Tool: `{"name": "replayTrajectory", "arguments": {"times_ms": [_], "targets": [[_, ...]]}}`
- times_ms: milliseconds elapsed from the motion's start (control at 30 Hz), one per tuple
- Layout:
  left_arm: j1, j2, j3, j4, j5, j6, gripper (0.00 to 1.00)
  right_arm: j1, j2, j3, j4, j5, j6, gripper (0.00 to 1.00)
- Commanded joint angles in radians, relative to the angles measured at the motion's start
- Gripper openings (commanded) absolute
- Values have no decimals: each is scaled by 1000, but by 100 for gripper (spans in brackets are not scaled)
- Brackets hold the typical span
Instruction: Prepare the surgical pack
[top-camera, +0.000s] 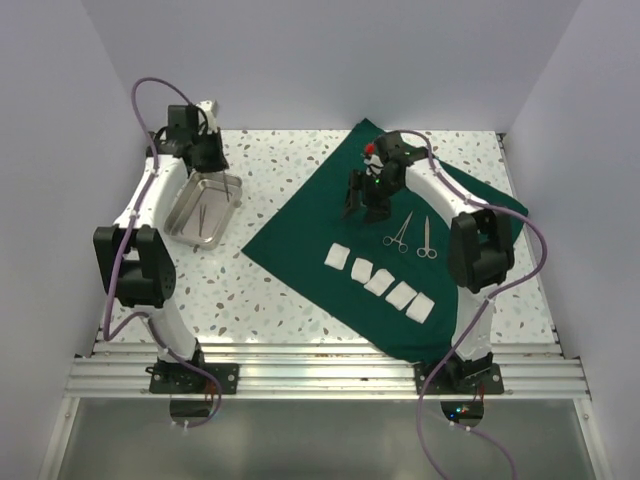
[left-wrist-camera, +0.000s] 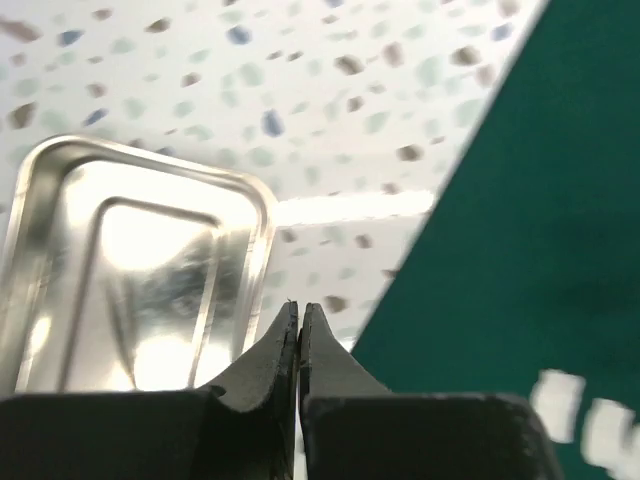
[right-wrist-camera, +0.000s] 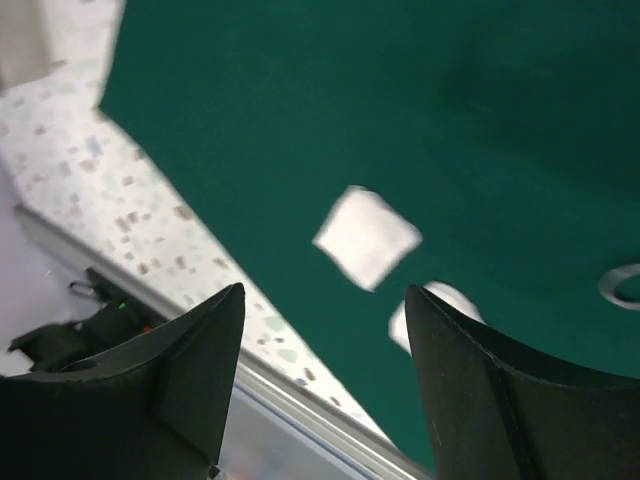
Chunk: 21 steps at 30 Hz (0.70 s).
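1. The surgical pack (top-camera: 300, 230) is a dark green drape. It lies spread flat on the desk (top-camera: 250, 150), turned like a diamond, from the middle toward the right side. Its far corner points to the back wall and its near corner comes close to the front edge of the desk.
2. The right end effector (right-wrist-camera: 325, 300) hangs over the drape with its fingers wide apart and nothing between them. If it goes down like this, it may pinch a gauze square together with the cloth, because the row of 5 gauze squares (top-camera: 379, 282) lies just beside it.
3. The left end effector (left-wrist-camera: 300, 325) is closed, tip against tip, and I see nothing held in it. It hovers by the metal tray (left-wrist-camera: 150, 162), which stands on the desk to the left of the drape, apart from it. If it descends with closed fingers, it can only push things, not take them.
4. The top view shows 1 thin instrument (top-camera: 203, 213) flat in the tray (in the left wrist view I cannot make it out). I judge that it is hard to pick up, because flat steel can slip on a shiny bottom.
5. The 2 ring-handled instruments (top-camera: 398, 232) and the gauze lie loose on the drape. Any pull or fold of the cloth could make them slide or scatter.
6. The right arm stands over the right part of the drape, so it may be in the way of folding that side.
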<state>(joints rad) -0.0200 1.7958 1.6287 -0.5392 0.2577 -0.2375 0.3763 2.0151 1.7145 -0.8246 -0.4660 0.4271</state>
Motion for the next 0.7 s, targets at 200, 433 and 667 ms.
{"name": "replayTrajectory", "arguments": {"times_ms": [200,433,667], "targets": [[-3,195,28,-228,-406,190,0,-152,57,86,-219,349,-65,64],[-1,286,62,-242,-429,176,0,-178,137,128,-238,518,-56,50],[0,312,60,-252,-434,161,6,-180,169,126,-243,567,42,37]]}}
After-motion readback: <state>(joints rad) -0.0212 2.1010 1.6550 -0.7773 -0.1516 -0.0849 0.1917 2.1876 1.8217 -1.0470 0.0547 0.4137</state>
